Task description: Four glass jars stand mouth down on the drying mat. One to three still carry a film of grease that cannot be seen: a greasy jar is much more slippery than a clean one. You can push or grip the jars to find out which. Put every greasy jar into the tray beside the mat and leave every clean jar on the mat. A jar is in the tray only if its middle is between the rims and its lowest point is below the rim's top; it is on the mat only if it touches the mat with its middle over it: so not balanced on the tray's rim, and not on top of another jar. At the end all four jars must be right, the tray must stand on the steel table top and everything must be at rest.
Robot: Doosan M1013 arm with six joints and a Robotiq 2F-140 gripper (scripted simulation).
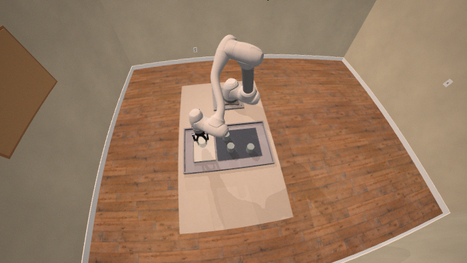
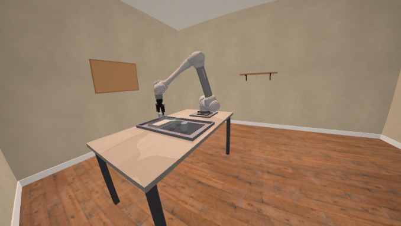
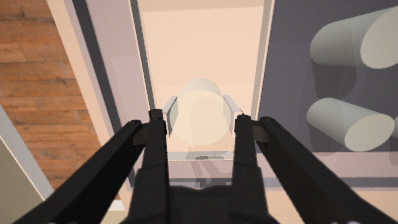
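My gripper (image 1: 200, 139) (image 2: 159, 110) (image 3: 200, 104) is shut on a pale glass jar (image 1: 202, 144) (image 2: 159, 114) (image 3: 199, 92) and holds it above the far end of the light tray (image 1: 205, 155) (image 2: 158, 123) (image 3: 200, 40). In the wrist view the jar sits between the two finger pads, over the tray floor. The dark grey drying mat (image 1: 245, 135) (image 2: 193, 128) (image 3: 287, 55) lies right of the tray. Two jars (image 1: 230, 147) (image 1: 250, 148) stand in the open on it. A third jar (image 1: 226, 139) is partly hidden under my forearm. Two of the mat jars (image 3: 355, 42) (image 3: 350, 122) show in the wrist view.
Tray and mat lie on a grey framed steel top (image 1: 229, 166) (image 2: 177, 133) on the beige table (image 1: 227, 200) (image 2: 142, 154). The arm's base (image 1: 237, 94) (image 2: 208, 105) stands behind the mat. The table's left edge and wooden floor (image 3: 35, 90) lie just beyond the tray.
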